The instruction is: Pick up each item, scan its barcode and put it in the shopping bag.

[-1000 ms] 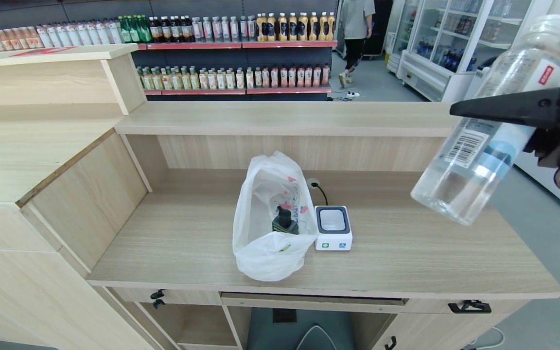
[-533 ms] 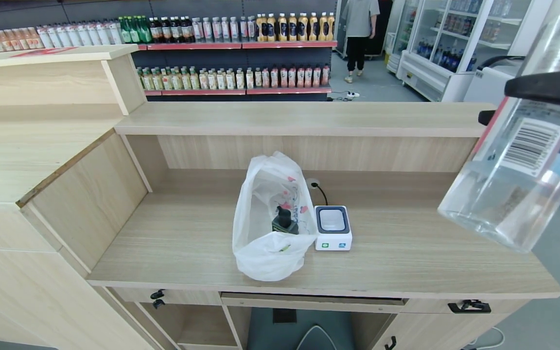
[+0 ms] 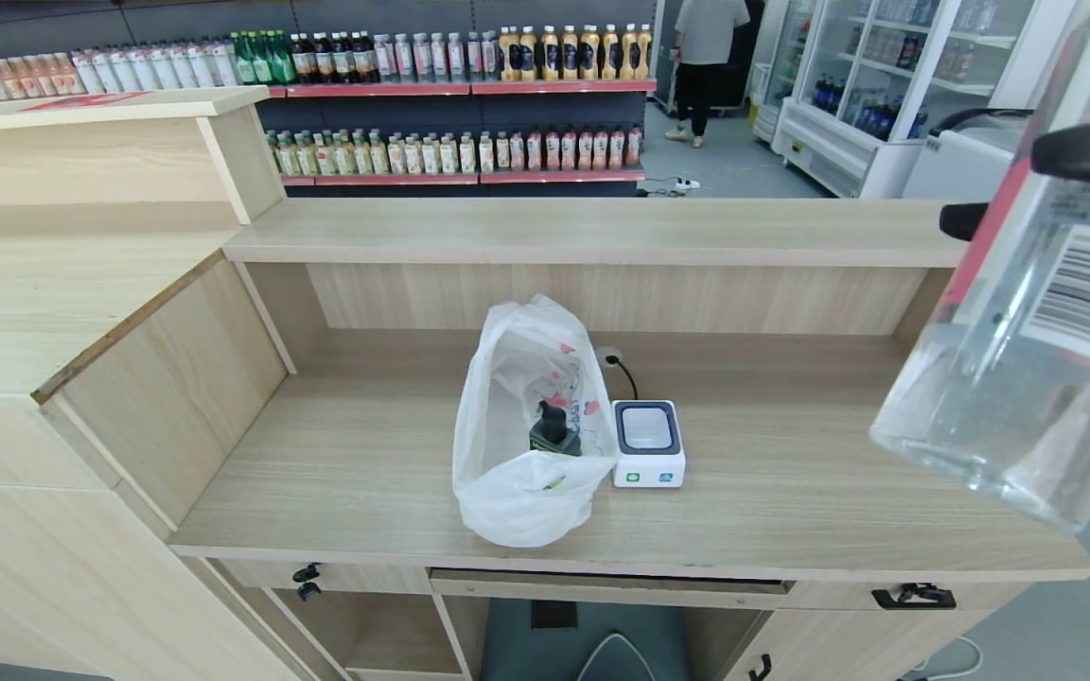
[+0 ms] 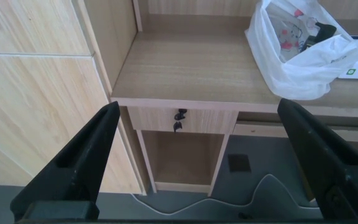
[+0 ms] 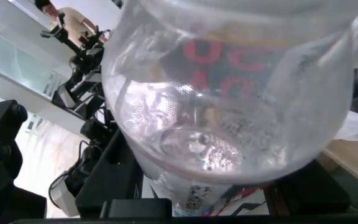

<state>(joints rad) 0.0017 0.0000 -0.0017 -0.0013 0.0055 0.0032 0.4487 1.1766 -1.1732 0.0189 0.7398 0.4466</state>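
Clear plastic water bottle (image 3: 1028, 378) with a barcode label is held tilted in the air, clamped in the right gripper (image 3: 994, 189), well apart from the white plastic shopping bag (image 3: 521, 426). That bag stands on the light wooden worktop (image 3: 791, 492), just beside a white box scanner (image 3: 647, 443). The left gripper (image 4: 194, 112) is spread wide, holding nothing.

At the right of the frame, the bottle (image 3: 1009, 378) is clear, with a black-and-white striped barcode (image 3: 1084, 288) edged by red and pale blue. Mid-frame, the shopping bag (image 3: 517, 501) is translucent white with pink and blue print. The scanner (image 3: 649, 468) is white with a dark frame, and the counter (image 3: 791, 501) is pale wood grain.
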